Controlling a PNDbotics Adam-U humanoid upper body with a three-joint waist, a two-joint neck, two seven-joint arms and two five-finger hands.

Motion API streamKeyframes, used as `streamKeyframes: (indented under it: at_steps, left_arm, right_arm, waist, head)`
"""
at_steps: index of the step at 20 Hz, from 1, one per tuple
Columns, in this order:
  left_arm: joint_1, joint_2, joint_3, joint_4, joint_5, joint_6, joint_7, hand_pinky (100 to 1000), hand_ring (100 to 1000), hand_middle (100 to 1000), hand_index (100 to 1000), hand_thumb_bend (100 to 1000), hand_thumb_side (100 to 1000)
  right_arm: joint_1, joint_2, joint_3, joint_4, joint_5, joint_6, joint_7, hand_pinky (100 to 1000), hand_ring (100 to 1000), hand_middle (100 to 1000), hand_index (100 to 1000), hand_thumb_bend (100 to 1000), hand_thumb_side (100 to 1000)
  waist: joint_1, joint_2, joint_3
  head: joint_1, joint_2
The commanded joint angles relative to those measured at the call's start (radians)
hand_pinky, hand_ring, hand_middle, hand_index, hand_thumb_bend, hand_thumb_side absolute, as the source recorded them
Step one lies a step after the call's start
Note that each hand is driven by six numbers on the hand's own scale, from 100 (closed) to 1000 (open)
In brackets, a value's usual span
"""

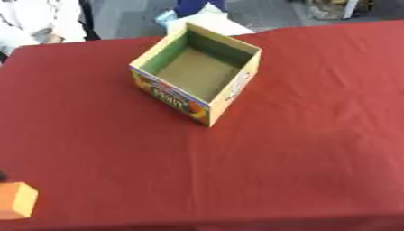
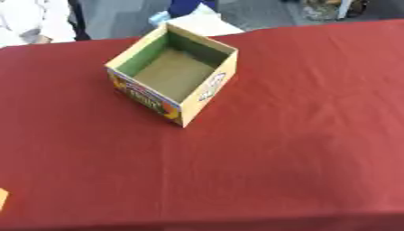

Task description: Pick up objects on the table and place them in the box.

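Box: one, open. Orange block: one.

box | front panel: coloured print with lettering | blurred, but reads "FRUIT"

Almost none of the robot's body is in frame. Only candidate: a small dark sliver at the very left edge of the left eye view, low down, on the side where the left arm would come in. It is too small and cut off by the edge to tell whether it belongs to the left robot hand, and no fingers, palm or wrist can be made out on it. The right eye view does not show it. The right robot hand and right arm show in neither view, so pose and finger state cannot be read for either side.
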Motion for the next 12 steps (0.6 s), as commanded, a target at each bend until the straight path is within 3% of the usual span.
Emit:
streamKeyframes:
  at_steps: [1, 3, 7, 12]
  left_arm:
    - [-0.012, 0.027, 0.005, 0.002, -0.006, 0.004, 0.012, 876, 900, 796, 902, 261, 491]
    - [-0.014, 0.027, 0.0, 0.0, -0.006, 0.003, 0.014, 860, 868, 725, 861, 253, 476]
    - [-0.017, 0.027, -0.004, -0.009, -0.006, 0.001, 0.018, 845, 845, 692, 818, 277, 416]
    - [-0.018, 0.027, -0.004, -0.015, -0.008, 0.005, 0.022, 826, 803, 627, 747, 243, 392]
  right_arm:
    - [-0.006, -0.014, -0.007, -0.015, -0.005, 0.0, 0.004, 616, 734, 522, 702, 100, 824]
    - [-0.007, -0.014, -0.007, -0.015, -0.005, 0.0, 0.004, 616, 734, 522, 702, 100, 824]
    - [-0.007, -0.015, -0.007, -0.015, -0.006, 0.0, 0.004, 616, 734, 522, 702, 100, 823]
    - [-0.008, -0.015, -0.007, -0.015, -0.007, 0.0, 0.005, 616, 734, 521, 702, 100, 823]
  waist:
    - [-0.002, -0.005, -0.002]
    - [-0.002, -0.004, -0.002]
    - [-0.002, -0.004, -0.002]
    - [-0.002, -0.004, -0.003]
  head:
    - [-0.003, 0.005]
    - [-0.003, 0.006]
    - [-0.003, 0.006]
    - [-0.004, 0.006]
